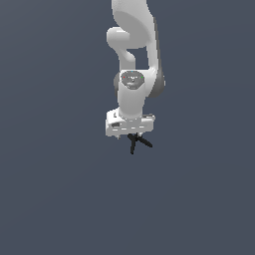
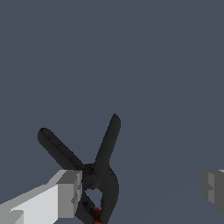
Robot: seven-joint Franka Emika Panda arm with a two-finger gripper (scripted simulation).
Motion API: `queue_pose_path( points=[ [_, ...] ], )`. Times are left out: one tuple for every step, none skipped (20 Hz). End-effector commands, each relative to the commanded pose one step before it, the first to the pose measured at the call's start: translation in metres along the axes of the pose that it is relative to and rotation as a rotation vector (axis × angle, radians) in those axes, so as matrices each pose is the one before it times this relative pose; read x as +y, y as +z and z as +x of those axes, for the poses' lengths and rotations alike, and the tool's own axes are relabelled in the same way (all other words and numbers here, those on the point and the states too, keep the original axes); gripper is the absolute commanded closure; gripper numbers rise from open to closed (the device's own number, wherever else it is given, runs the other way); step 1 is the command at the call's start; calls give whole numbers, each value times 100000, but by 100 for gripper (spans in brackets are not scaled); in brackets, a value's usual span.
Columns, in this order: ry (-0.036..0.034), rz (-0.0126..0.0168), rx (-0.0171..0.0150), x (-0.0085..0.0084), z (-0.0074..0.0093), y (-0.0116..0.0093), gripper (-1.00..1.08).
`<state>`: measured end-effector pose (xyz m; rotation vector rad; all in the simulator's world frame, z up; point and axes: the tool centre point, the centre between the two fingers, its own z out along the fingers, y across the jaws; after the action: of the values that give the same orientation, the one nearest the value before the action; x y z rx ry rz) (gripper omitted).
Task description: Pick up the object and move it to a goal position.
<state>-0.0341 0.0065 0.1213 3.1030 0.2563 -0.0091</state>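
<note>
Fingers point(image 2: 65, 194) spread wide around the black object point(image 2: 94, 168), one pad touching its hub; best to centre the gripper point(image 2: 142, 188) before squeezing, so it won't skid away.

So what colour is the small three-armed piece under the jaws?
Black, with a small red-orange spot near its lower end; the wrist view shows it best.

In the exterior view the arm point(image 1: 133, 30) is running off the top edge, so you are not seeing its base. The object point(image 1: 138, 141) is showing only its lower prongs there; its hub is hiding under the gripper point(image 1: 130, 130), and its ridges are too small to make out. In the wrist view 1 finger point(image 2: 65, 192) is covering part of the object point(image 2: 98, 168), the other finger point(image 2: 213, 188) is being cut by the edge, and the object's lower end is running off the bottom.
</note>
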Motion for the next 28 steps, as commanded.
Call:
queue_pose_path(
  points=[
    [-4596, 657, 216, -1362, -1072, 1396, -92],
    [-1753, 252, 101, -527, -411, 515, -92],
    [-1630, 236, 96, -494, -387, 471, -92],
    [-1508, 220, 91, -461, -361, 429, -92],
    [-1386, 203, 85, -426, -335, 388, -92],
    [-1266, 187, 79, -392, -308, 349, -92],
    [-1145, 170, 73, -357, -280, 311, -92],
    [-1022, 152, 66, -320, -252, 275, -92],
    [-902, 135, 59, -284, -223, 240, -92],
    [-783, 117, 52, -248, -194, 206, -92],
    [-661, 99, 44, -210, -165, 172, -92],
    [-536, 81, 36, -170, -135, 140, -92],
    [-420, 63, 28, -134, -105, 108, -92],
    [-305, 46, 21, -98, -75, 77, -92],
    [-180, 27, 12, -58, -45, 46, -92],
    [-68, 10, 5, -23, -14, 15, -92],
    [334, -27, -107, 88, 71, -64, -92],
    [0, 0, 0, 0, -2, 30, -92],
    [0, 0, 0, 1, -5, 91, -92],
    [0, 0, 0, 1, -9, 151, -92],
    [0, 0, 0, 2, -12, 210, -92],
    [-67, 6, 17, -31, -8, 261, -92],
    [0, 0, 0, 3, -19, 327, -92],
    [0, 0, 0, 3, -23, 384, -92],
    [-66, 8, 18, -30, -18, 432, -92],
    [0, 0, 0, 4, -27, 494, -92],
    [-93, 11, 26, -42, -15, 517, -92],
    [0, 0, 0, 6, -19, 479, -92]
  ],
)
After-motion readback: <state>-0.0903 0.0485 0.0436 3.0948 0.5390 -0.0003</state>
